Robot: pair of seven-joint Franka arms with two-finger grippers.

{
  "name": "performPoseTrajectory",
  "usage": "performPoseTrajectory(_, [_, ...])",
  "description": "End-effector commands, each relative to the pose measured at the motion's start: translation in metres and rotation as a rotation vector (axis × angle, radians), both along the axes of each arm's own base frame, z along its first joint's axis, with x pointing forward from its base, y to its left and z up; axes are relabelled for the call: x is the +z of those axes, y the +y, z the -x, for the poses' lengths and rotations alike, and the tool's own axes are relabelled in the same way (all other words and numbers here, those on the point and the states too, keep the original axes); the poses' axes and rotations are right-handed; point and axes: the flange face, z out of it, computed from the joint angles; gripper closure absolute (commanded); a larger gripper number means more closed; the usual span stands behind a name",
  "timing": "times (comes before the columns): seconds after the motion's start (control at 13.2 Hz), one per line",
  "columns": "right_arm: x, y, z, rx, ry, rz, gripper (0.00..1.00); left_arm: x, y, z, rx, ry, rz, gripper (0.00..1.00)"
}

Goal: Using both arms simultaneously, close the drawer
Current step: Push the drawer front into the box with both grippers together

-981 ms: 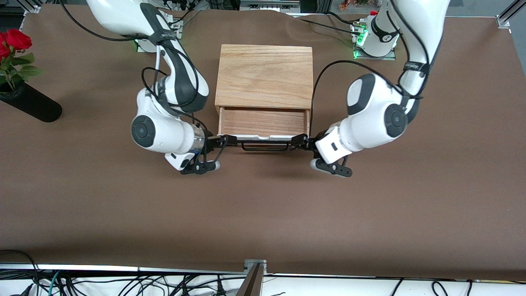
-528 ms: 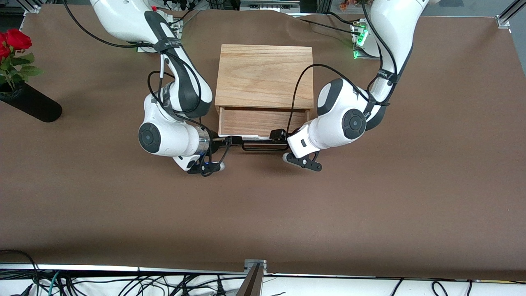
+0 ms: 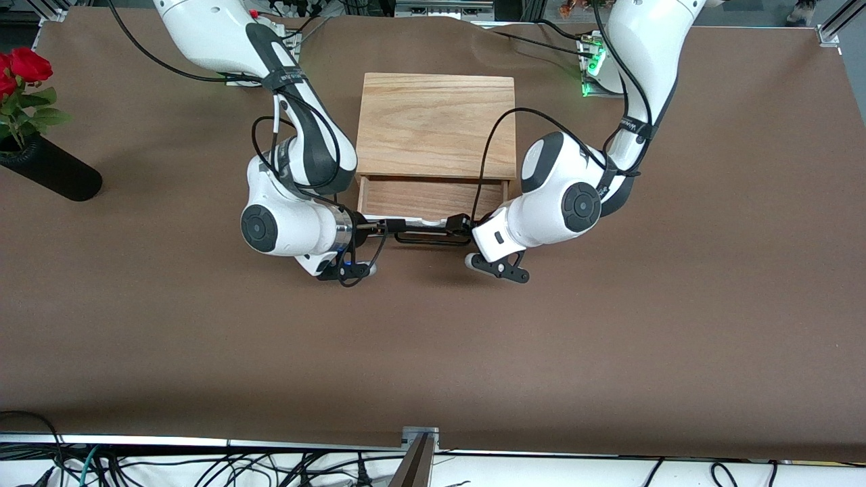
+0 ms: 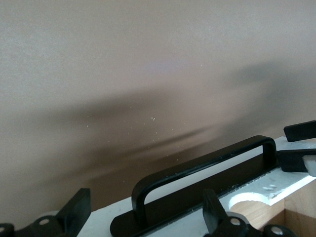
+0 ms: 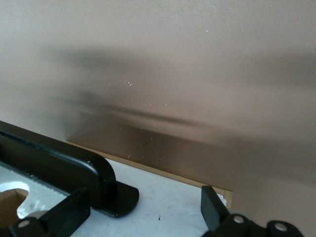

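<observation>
The light-oak box stands mid-table with its drawer partly pulled out toward the front camera. The drawer's white front panel carries a thin black bar handle. My right gripper is open and sits at the front panel by the handle's end toward the right arm. My left gripper is open at the handle's other end. In the left wrist view my left gripper straddles the handle over the panel. In the right wrist view my right gripper spans bare panel beside the handle.
A black vase with red roses lies at the right arm's end of the table. Brown table cover stretches wide between the drawer and the front camera. Cables hang along the table's near edge.
The left gripper slid along the front panel toward the handle's middle, and the right gripper shifted inward too. The drawer has gone slightly into the box.
</observation>
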Motion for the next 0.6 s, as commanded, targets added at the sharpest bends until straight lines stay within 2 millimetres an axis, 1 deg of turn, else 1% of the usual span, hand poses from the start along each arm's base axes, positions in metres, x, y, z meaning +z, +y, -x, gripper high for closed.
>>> performPoseTrajectory(0.0, [0.004,0.019,0.038,-0.013,0.087,-0.005,0.00,-0.007,-0.007,0.006,-0.016,0.044,-0.006,0.00])
performPoseTrajectory(0.08, [0.005,0.018,0.042,-0.019,0.095,-0.001,0.00,-0.010,-0.011,0.013,-0.038,0.073,-0.014,0.00])
performPoseTrajectory(0.15, [0.007,0.022,0.048,-0.009,0.101,-0.004,0.00,-0.011,-0.012,0.016,-0.054,0.096,-0.018,0.00])
performPoseTrajectory(0.3, [0.007,0.020,0.055,-0.018,0.115,0.004,0.00,-0.012,-0.010,0.021,-0.075,0.138,-0.025,0.00])
performPoseTrajectory(0.38, [0.011,0.023,0.061,-0.011,0.116,-0.001,0.00,-0.011,-0.009,0.022,-0.077,0.151,-0.026,0.00])
performPoseTrajectory(0.45, [0.011,0.026,0.065,-0.009,0.124,0.001,0.00,-0.011,-0.009,0.024,-0.087,0.172,-0.027,0.00])
performPoseTrajectory(0.53, [0.016,0.026,0.068,-0.013,0.124,0.000,0.00,-0.012,-0.008,0.027,-0.099,0.194,-0.032,0.00])
